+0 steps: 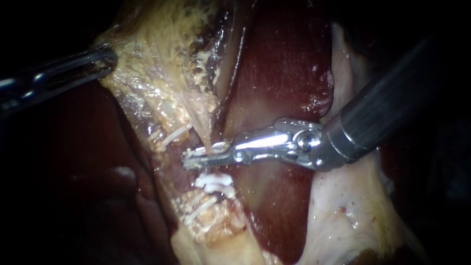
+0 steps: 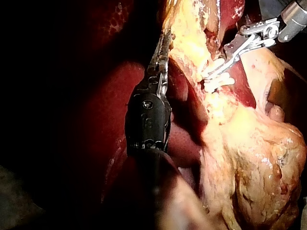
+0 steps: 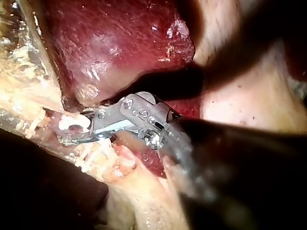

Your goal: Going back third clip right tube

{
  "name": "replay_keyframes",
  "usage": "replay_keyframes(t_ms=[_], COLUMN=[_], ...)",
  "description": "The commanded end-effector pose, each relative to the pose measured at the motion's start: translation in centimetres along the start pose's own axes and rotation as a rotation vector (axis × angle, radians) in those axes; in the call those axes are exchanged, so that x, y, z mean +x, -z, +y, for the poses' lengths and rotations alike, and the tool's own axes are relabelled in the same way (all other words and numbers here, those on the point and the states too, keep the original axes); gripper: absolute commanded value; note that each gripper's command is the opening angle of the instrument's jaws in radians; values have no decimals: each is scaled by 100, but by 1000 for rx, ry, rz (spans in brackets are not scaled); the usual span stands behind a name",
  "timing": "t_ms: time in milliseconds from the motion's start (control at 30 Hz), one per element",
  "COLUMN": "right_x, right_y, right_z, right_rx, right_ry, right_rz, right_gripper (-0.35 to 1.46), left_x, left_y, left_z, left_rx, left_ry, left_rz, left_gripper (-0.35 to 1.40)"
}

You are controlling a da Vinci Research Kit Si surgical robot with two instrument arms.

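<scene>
My right instrument [image 1: 206, 156] reaches in from the right, its jaws slightly apart astride a thin pale tube [image 1: 203, 130]. A white clip [image 1: 212, 148] sits on the tube between the jaws. Two more white clips [image 1: 214, 180] [image 1: 198, 208] lie lower on the same strand. My left instrument [image 1: 105, 61] at the upper left is shut on a fold of yellowish tissue [image 1: 147, 73]. In the right wrist view the jaws [image 3: 72, 134] flank a white clip [image 3: 72, 125]. The left wrist view has my left instrument [image 2: 165, 45] along the yellow tissue's edge and my right instrument [image 2: 218, 69] beyond it, at the clips [image 2: 218, 82].
Dark red liver [image 1: 284, 64] fills the middle, behind the right instrument. Pale smooth tissue [image 1: 343, 206] lies below its shaft. Another white clip [image 1: 174, 135] shows just left of the tube. The far left is dark.
</scene>
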Motion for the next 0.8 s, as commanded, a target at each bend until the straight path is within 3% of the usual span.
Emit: replay_keyframes(t_ms=[33, 233, 533, 800], right_x=[0, 1, -1, 0], right_y=[-1, -1, 8, 73], right_z=[1, 4, 4, -9], right_rx=[-1, -35, -53, -80], right_ry=[12, 95, 142, 333], right_rz=[12, 34, 37, 30], right_gripper=[48, 57, 60, 60], left_x=[0, 0, 0, 0], left_y=[0, 0, 2, 2], left_z=[0, -1, -1, -1], left_rx=[0, 0, 0, 0], left_ry=[-1, -1, -1, -1], left_rz=[0, 0, 0, 0], left_gripper=[-35, -35, -35, -35])
